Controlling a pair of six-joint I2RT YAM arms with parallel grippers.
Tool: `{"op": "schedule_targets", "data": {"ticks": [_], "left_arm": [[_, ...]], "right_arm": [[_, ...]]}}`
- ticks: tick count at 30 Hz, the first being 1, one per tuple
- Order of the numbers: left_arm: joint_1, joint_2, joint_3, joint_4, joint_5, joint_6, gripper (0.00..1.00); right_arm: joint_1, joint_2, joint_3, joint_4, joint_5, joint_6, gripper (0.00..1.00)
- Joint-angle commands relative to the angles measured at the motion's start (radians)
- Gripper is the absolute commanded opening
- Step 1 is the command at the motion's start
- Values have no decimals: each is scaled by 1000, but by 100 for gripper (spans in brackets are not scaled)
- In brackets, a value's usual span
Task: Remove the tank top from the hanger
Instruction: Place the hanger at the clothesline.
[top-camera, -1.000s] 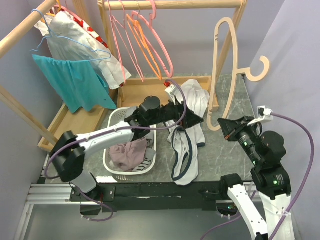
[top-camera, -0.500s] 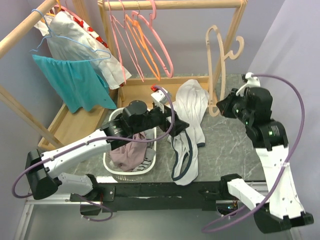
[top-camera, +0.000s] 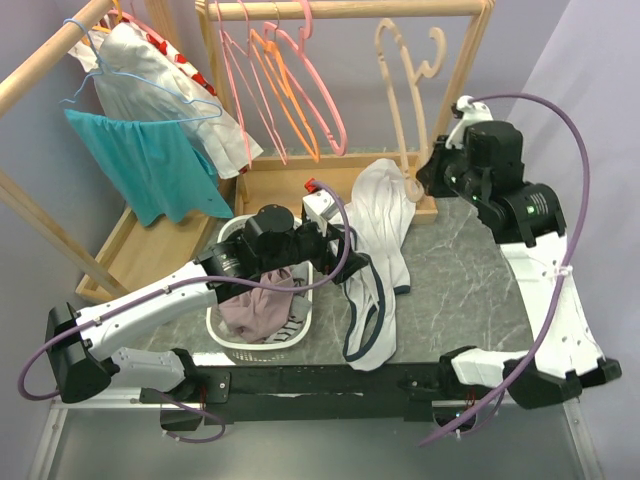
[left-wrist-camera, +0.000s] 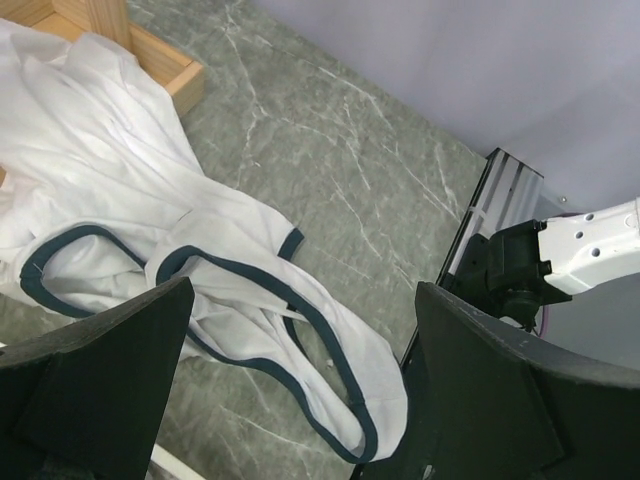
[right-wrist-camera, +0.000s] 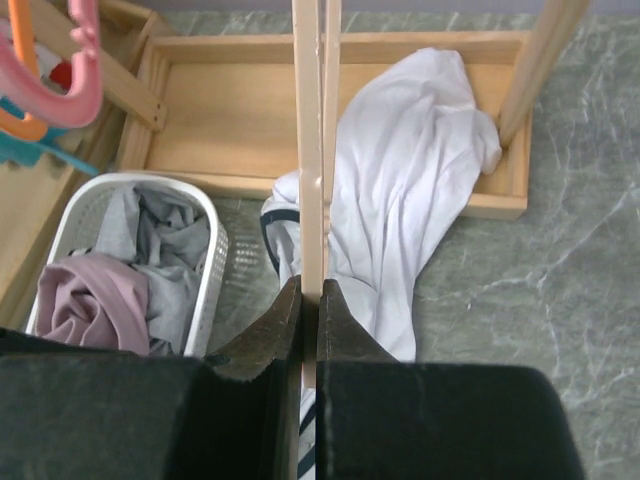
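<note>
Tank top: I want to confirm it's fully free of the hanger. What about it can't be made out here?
Left wrist: the tank top runs off the left edge, and the left gripper blocks its lower folds.
Right wrist: the hanger and right gripper cover its middle and lower part.
Top external: the left gripper overlaps its left edge.

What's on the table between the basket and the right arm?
The white tank top lies there, with bare table on its right side. The top view shows it best.
</note>
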Motion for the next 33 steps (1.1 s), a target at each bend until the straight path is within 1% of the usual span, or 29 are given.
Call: {"op": "schedule_targets", "data": {"ticks": [1,2,7,11,18,22,30,33], "left_arm": [[-3,-2,15,-3,26,32,99],[-3,-2,18,-9,31,36,99],[-3,-25,14,-3,19,44,99],[-3,-39,11,-11,17,48,99],[-3,-54,-6,-23,8,48,99],[-3,-53,-6,-28,7,50,100],[-3,-47,2,-29,8,52,99],[-3,-43,5,-33,8,53,99]], "right_arm": [[43,72,144,-30,69,-55,0],[44,106,179,-38,82,-55,0],[52,179,242,-12,122,-67,0],[52,281,360,-33,133,-78,0],[52,353,437,-10,139,-92,0],[52,426,535,-51,145,-103,0],[52,492,603,-39,134,-103,0],[54,511,600,-42,136,-98,0]]}}
